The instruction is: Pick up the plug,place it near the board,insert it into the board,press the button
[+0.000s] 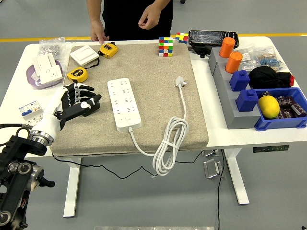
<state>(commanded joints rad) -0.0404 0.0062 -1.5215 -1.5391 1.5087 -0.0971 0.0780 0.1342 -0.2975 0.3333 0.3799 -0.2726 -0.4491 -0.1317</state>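
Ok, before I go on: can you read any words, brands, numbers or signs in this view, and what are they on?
None is legible.
Round yellow tape measure: dark label, too blurred to read.
Square yellow tape measure: dark label, too small to read.
Breaker switch at the table's left edge: blue marks, too small.
Power strip, plug: no print visible.

tape measures (108,50) 2 | puzzle cubes (166,47) 2 | orange cylinders (227,47) 2 | lemon (268,106) 1

A white table (230,136) carries a beige mat (139,91), grey stepped block (229,103) and blue bin (283,122).
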